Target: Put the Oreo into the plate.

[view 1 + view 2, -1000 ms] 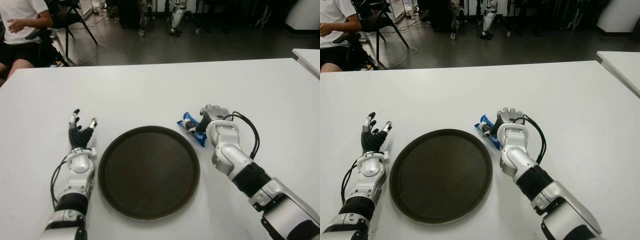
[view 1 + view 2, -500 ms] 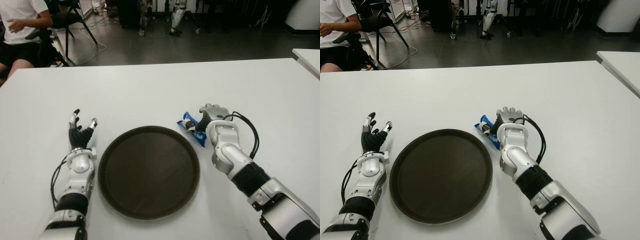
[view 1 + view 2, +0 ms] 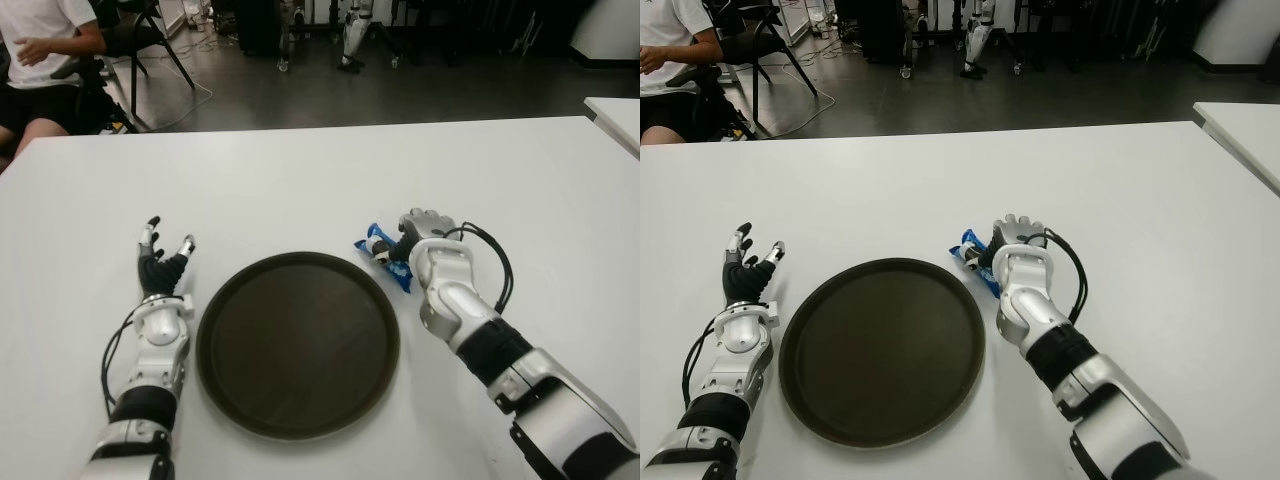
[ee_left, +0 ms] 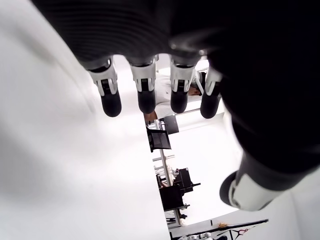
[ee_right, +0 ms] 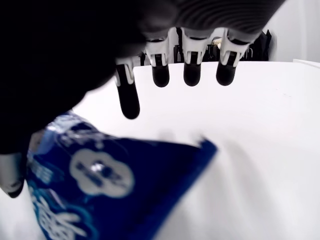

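Hardly shifted since a second ago: blue Oreo packet [image 3: 386,255] in the same spot on the white table [image 3: 300,180], just past the upper right rim of the dark round plate [image 3: 298,343], outside it. Lies flat, one end toward the plate, the other tucked under the right robot hand [image 3: 420,235]. Right robot hand placed over the packet's far end, palm down, forearm drawn slightly closer to the body than before. Seen from the right wrist, packet [image 5: 105,190] directly below the palm, fingertips [image 5: 161,75] extended beyond it and not wrapped around it, thumb at its near edge; fingers loose, nothing gripped. Plate bare, between the two arms. Left robot hand [image 3: 160,262] just beside the plate's left edge, fingers straight and spread, pointing away from the body, holding nothing; whether touching the table cannot be told. Seated person [image 3: 40,60] beyond the table's far left corner, partly in view, with chairs on the dark floor behind.
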